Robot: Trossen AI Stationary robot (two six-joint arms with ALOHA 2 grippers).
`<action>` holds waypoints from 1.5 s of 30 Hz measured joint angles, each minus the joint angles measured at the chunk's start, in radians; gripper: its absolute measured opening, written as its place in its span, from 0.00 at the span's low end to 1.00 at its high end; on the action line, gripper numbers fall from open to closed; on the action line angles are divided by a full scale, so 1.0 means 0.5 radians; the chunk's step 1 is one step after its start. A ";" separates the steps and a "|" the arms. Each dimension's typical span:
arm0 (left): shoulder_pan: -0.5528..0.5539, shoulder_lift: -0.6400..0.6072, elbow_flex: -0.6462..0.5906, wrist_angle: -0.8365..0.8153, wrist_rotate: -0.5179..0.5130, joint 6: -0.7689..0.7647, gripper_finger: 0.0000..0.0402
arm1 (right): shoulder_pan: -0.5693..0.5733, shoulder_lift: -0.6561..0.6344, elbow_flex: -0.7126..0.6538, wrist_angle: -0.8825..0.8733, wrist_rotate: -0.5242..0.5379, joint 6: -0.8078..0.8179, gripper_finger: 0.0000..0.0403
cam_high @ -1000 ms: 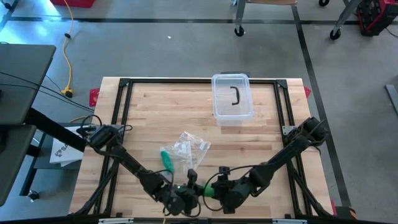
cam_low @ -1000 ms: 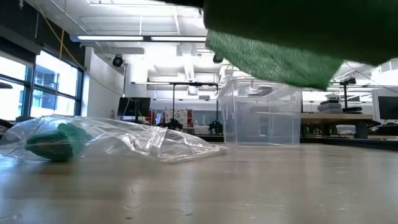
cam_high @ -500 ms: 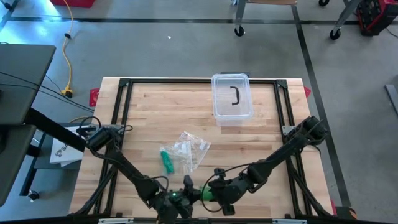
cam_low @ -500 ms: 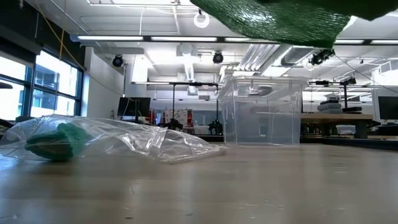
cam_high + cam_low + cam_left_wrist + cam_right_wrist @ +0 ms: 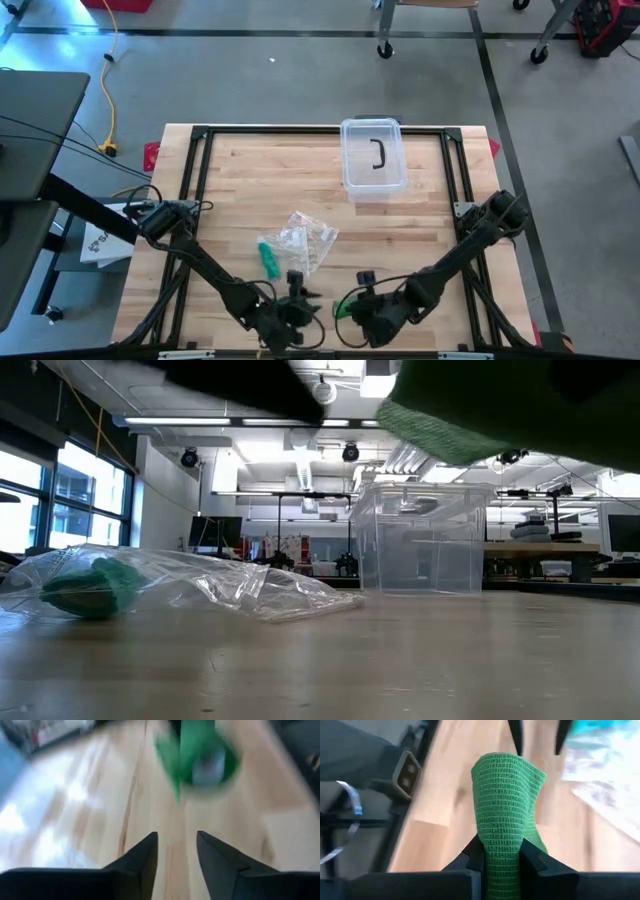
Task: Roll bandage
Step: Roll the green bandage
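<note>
A green bandage [image 5: 507, 795] is held above the table near its front edge, and my right gripper [image 5: 348, 308] is shut on it. In the low view the bandage [image 5: 470, 415] hangs at the top, clear of the wood. My left gripper [image 5: 177, 850] stands open just to the left of it, with nothing between its fingers; the bandage [image 5: 197, 752] shows ahead of them. In the high view my left gripper [image 5: 310, 300] is apart from the bandage [image 5: 342, 303]. A second green roll [image 5: 269, 259] lies inside a clear plastic bag [image 5: 305, 238] on the table. My right gripper pinches the bandage between its two fingers, on the flat faces of the strip [image 5: 502, 847]. The fingers slant down toward the table's left. The free part of the bandage stands out past the fingertips as a folded loop, lifted clear of the table.
A clear plastic box [image 5: 374, 156] with a dark handle on its lid stands at the far middle of the table. The black frame rails [image 5: 195, 190] run along the table's sides. Bare wood lies between the box and the grippers.
My left gripper, which was at the bandage, has come away from it, turned about its own axis and now stands apart to the left. The bandage has stayed with my right gripper and has shifted a little toward the table's right, still lifted clear.
</note>
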 joint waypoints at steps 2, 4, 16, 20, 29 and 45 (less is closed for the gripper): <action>0.016 0.000 -0.002 -0.241 0.038 -0.244 0.37 | 0.022 -0.005 0.013 -0.110 0.121 0.037 0.12; 0.034 0.000 -0.010 -0.371 0.074 -0.458 0.40 | 0.029 -0.004 -0.008 -0.216 0.256 0.070 0.14; 0.175 0.005 -0.265 0.686 0.010 -0.105 0.44 | -0.032 -0.001 -0.216 -0.094 0.488 -0.009 0.15; 0.212 0.006 -0.301 0.972 -0.004 0.201 0.44 | -0.030 -0.001 -0.214 -0.089 0.489 -0.084 0.15; 0.308 0.006 -0.301 1.008 0.310 0.122 0.63 | 0.013 -0.001 -0.210 -0.042 0.493 -0.084 0.15; 0.306 0.006 -0.299 1.015 0.508 0.098 0.72 | 0.049 -0.099 -0.208 0.013 0.581 0.066 0.15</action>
